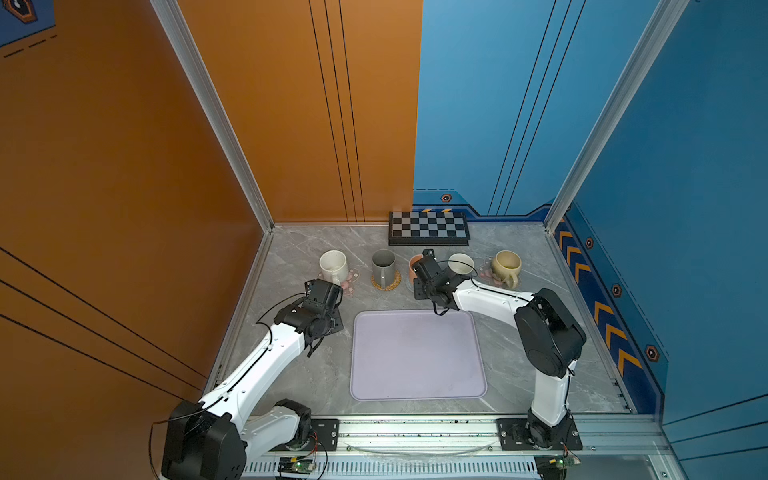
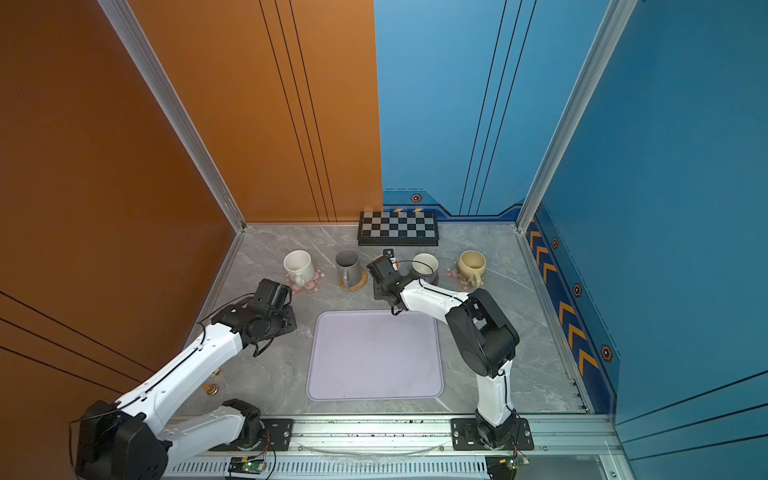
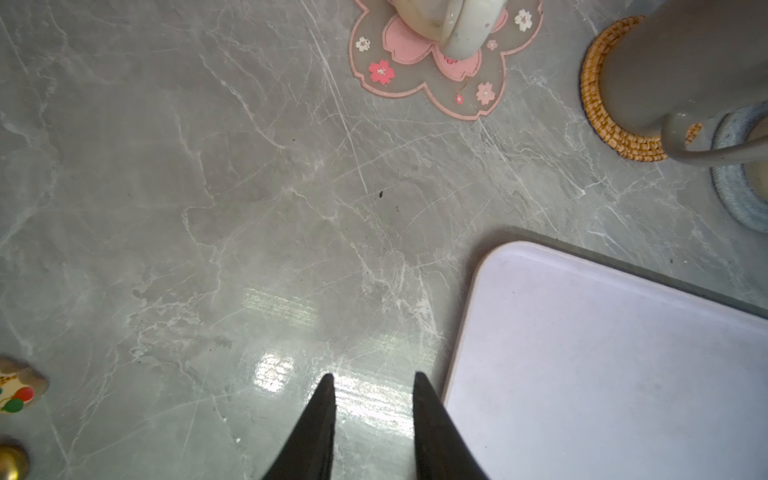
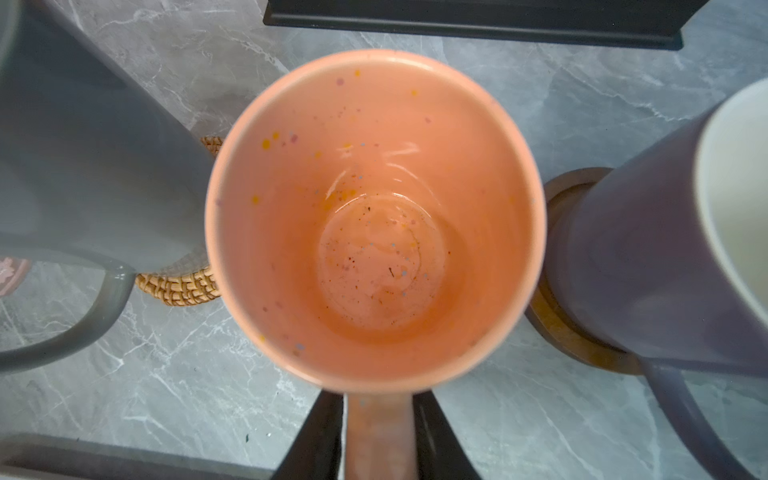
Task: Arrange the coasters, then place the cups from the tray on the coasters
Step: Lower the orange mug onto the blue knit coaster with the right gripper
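Five cups stand in a row on coasters behind the tray (image 1: 415, 357), which holds nothing. From the left: speckled white cup (image 1: 333, 266) on a flower coaster (image 3: 478, 95), tall grey cup (image 1: 383, 268) on the rattan disc (image 3: 598, 112), orange cup (image 4: 374, 216), lavender cup (image 1: 461, 264) on the wooden disc (image 4: 557, 328), beige cup (image 1: 506, 266) on the other flower coaster (image 1: 485, 275). My right gripper (image 4: 378, 399) flanks the orange cup's handle, a thin gap showing beside one finger. The grey-blue spiral coaster (image 3: 731, 191) peeks out near the grey cup. My left gripper (image 3: 372, 376) hangs open and holds nothing, above bare table beside the tray's corner.
A folded checkerboard (image 1: 429, 227) lies against the back wall right behind the cups. Two small trinkets, one painted (image 3: 16, 390) and one brass (image 3: 10, 461), lie near the left table edge. Walls close the table on the left, back and right.
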Motion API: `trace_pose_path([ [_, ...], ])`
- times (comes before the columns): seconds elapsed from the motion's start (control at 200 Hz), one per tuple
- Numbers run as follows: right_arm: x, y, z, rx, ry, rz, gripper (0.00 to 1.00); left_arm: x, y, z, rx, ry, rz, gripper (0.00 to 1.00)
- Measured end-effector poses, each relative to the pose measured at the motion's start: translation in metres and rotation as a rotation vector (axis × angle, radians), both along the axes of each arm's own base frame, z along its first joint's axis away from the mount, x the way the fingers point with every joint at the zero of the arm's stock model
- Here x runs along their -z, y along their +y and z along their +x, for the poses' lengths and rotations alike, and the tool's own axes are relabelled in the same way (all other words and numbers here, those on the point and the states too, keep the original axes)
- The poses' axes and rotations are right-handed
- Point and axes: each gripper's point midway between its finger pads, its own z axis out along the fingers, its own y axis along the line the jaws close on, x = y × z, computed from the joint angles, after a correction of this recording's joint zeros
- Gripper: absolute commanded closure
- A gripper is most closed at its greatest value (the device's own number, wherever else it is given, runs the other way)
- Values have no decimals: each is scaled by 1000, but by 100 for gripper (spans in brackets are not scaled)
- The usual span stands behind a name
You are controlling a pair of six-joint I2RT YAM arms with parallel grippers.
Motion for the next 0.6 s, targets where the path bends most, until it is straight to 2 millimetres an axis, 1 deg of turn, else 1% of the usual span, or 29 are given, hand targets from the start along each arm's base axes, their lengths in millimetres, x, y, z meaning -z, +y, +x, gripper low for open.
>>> trace_pose_path([
  [0.13, -1, 0, 0, 0, -1, 0, 69, -2, 0, 0, 0, -6, -2, 67],
  [0.28, -7, 2, 3, 2, -9, 3, 68, -4, 0, 0, 0, -16, -5, 67],
  [0.375, -7, 1, 3, 3, -5, 1, 66, -5, 0, 0, -1, -19, -7, 67],
  [0.491, -6, 1, 2, 3, -1, -3, 65, -5, 0, 0, -1, -19, -7, 67],
  [0.551, -6, 1, 2, 3, -1, -4, 66, -5, 0, 0, -1, -19, -7, 67],
  [0.596, -6, 1, 2, 3, -1, -4, 70, -5, 0, 0, 0, -19, -9, 67],
])
